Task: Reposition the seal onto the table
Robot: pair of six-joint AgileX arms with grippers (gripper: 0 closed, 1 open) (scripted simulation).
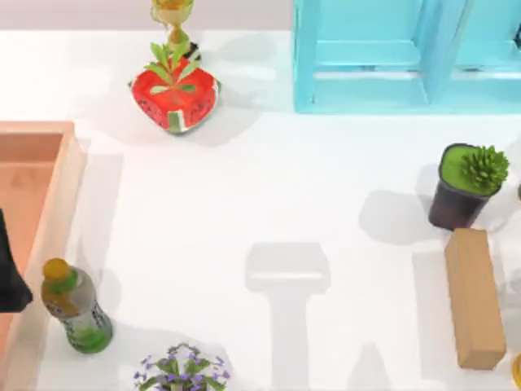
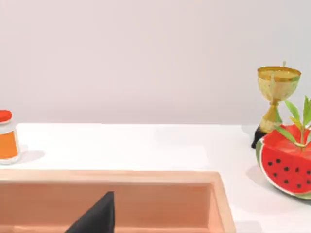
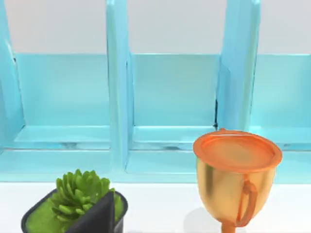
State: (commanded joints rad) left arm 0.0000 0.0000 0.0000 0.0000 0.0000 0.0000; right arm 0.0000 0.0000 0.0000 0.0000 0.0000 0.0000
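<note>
Find the left gripper (image 1: pixel 10 269) low over the wooden tray (image 1: pixel 37 134) at the left side of the table (image 1: pixel 269 179), just beside the green bottle (image 1: pixel 77 314); record its opening and any load as cannot tell. Find the right gripper (image 3: pixel 99 216) close in front of the succulent pot (image 3: pixel 73 201), beside the gold cup (image 3: pixel 235 179), facing the turquoise cabinet (image 3: pixel 170 97); record its opening as cannot tell. Record the seal's position as cannot tell.
</note>
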